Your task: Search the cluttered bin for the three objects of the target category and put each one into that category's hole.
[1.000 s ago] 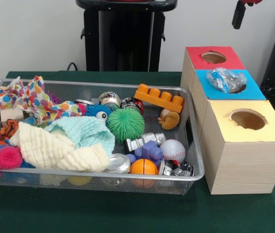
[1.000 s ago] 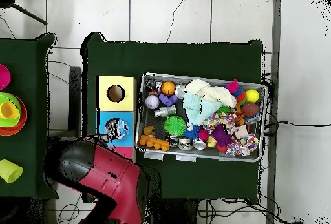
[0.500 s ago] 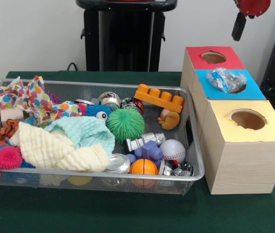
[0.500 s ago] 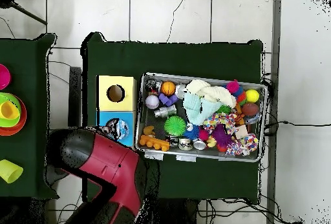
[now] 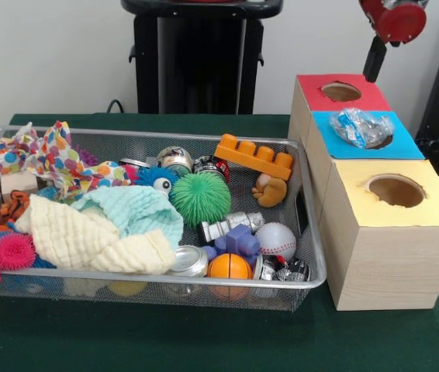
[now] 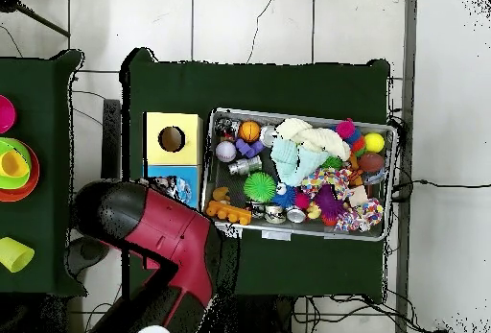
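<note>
Red arm housing (image 6: 158, 252) covers the red box in the overhead view; the front view shows that box (image 5: 342, 92) fully. Pincer's wrist is cut off at the top edge, its fingers closed. A clear packet (image 5: 361, 126) rests in the blue box's hole; the wire bin (image 5: 309, 248) sits cluttered.

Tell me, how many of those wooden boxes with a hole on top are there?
3, in a row beside the bin: the red-topped box farthest back, the blue-topped box in the middle with a plastic bag on its hole, the yellow-topped box nearest.
</note>
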Robot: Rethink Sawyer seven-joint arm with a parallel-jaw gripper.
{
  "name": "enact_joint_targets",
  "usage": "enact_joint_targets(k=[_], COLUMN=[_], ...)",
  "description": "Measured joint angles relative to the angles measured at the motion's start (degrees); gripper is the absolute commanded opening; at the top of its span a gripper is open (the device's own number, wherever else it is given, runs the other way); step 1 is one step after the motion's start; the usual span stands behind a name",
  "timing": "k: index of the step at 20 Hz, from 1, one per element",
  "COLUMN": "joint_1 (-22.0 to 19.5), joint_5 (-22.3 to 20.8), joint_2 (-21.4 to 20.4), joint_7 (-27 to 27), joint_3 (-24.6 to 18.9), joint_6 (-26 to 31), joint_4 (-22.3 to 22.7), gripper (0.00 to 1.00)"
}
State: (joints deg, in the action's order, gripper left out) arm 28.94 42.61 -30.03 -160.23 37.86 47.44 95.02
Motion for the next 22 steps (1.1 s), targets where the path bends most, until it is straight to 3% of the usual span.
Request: enact_joint_targets(k=[7,22], joint_1=[0.02,0.75], joint_5=[2.52,6.68], joint_2=[1.70,4.21], joint_7=[0.00,0.00], joint_3=[-0.01,-0.55], joint_6=[-8.38,-13.31], joint_4=[0.00,-0.01], gripper=[0.00,0.00])
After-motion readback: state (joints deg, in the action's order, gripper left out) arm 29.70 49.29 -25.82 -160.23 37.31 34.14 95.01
